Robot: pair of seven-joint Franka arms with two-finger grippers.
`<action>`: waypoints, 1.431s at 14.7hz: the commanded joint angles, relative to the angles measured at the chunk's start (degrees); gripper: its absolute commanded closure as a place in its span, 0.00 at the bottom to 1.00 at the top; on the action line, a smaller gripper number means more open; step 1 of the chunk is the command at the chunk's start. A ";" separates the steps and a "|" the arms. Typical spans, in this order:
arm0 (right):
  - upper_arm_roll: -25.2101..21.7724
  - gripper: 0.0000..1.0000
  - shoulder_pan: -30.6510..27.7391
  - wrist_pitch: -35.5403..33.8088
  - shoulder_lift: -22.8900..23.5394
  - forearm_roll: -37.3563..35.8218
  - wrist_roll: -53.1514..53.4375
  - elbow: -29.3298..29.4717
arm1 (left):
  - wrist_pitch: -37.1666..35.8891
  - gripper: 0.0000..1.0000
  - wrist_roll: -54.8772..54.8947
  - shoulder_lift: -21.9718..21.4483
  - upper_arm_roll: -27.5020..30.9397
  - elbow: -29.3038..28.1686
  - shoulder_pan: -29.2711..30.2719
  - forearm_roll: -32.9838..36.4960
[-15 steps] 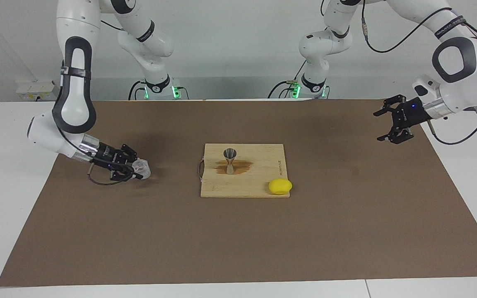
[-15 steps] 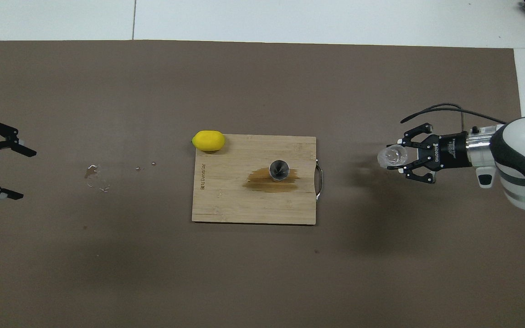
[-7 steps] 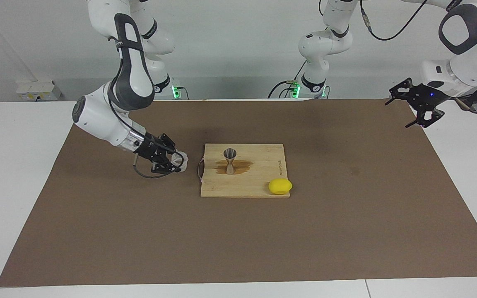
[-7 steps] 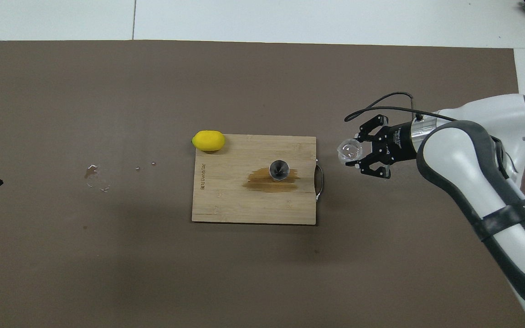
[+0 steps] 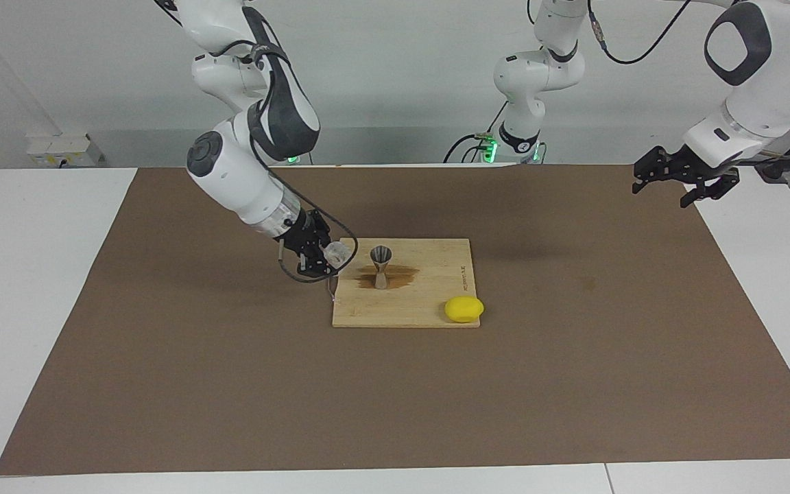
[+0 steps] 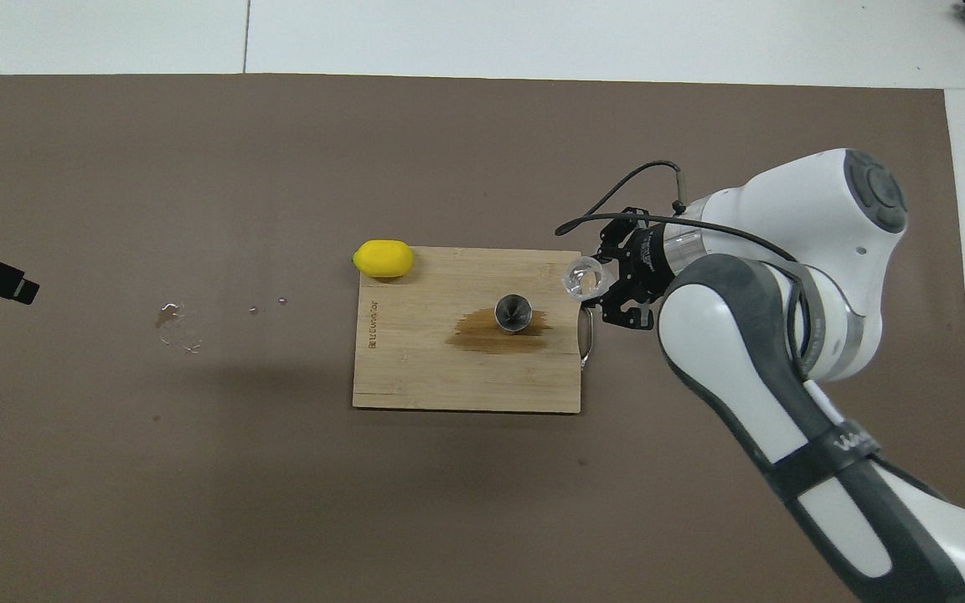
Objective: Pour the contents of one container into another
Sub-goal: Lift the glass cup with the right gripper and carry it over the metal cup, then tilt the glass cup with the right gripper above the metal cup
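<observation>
The small clear cup (image 5: 335,253) is held in my right gripper (image 5: 326,259), which is shut on it, up over the handle edge of the wooden cutting board (image 5: 429,302). The overhead view shows the cup (image 6: 581,277) over the board's edge (image 6: 449,377), a little apart from the jigger. The silvery hourglass jigger (image 5: 381,264) stands upright on the board on a brown wet stain (image 6: 491,331); it also shows from above (image 6: 514,311). My left gripper (image 5: 683,182) is open and empty, raised over the mat's edge at the left arm's end, and waits.
A yellow lemon (image 5: 464,309) lies at the board's corner, farther from the robots than the jigger. Small clear droplets (image 6: 177,322) lie on the brown mat toward the left arm's end. The board's metal handle (image 6: 587,335) sticks out under the right gripper.
My right gripper has carried the clear cup across the mat to the board's handle edge, close to the jigger. My left gripper has drawn back and up toward the table's end.
</observation>
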 commanded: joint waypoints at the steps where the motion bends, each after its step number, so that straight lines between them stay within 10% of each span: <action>1: 0.06 1.00 2.94 1.70 1.94 -6.20 6.98 3.51 | 1.53 0.00 -5.07 -0.83 0.15 -0.56 -0.81 1.16; 21: 0.14 1.00 12.44 -0.49 1.68 -32.14 10.60 3.60 | 6.29 0.00 -10.07 -2.41 0.33 -2.50 -4.15 1.95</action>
